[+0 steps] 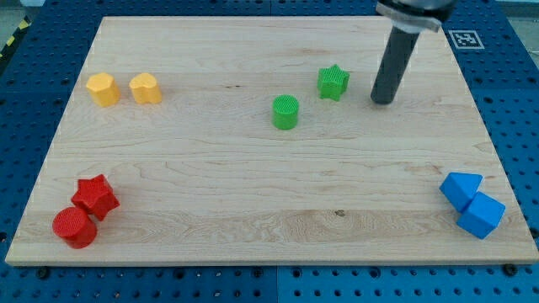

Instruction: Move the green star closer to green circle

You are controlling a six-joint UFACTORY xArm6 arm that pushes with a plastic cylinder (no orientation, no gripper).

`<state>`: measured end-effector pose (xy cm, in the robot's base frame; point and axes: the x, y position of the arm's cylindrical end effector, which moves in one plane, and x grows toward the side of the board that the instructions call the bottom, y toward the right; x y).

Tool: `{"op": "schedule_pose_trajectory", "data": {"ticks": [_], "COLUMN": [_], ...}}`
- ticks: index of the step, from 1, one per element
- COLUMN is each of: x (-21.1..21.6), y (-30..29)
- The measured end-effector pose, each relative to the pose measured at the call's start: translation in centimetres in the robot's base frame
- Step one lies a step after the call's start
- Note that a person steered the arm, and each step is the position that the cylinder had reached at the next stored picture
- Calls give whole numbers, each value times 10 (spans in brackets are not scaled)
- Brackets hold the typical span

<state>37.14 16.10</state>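
Note:
The green star (333, 82) lies on the wooden board above and right of the board's middle. The green circle (285, 112) sits just below and to the left of it, a short gap apart. My tip (383, 101) rests on the board to the right of the green star, a small gap from it, and not touching any block. The dark rod rises from the tip toward the view's top.
A yellow hexagon (103, 89) and a yellow heart-like block (146, 87) sit at the upper left. A red star (95, 196) and a red circle (75, 227) sit at the lower left. Two blue blocks (461, 189) (482, 215) sit at the lower right, near the board's edge.

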Motion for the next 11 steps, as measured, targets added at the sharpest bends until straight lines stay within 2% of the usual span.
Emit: {"op": "schedule_pose_trajectory", "data": {"ticks": [2, 4, 6, 7, 9, 11], "x": [-47, -30, -27, -21, -22, -4], "y": [-24, -38, -96, -104, -91, -71]}}
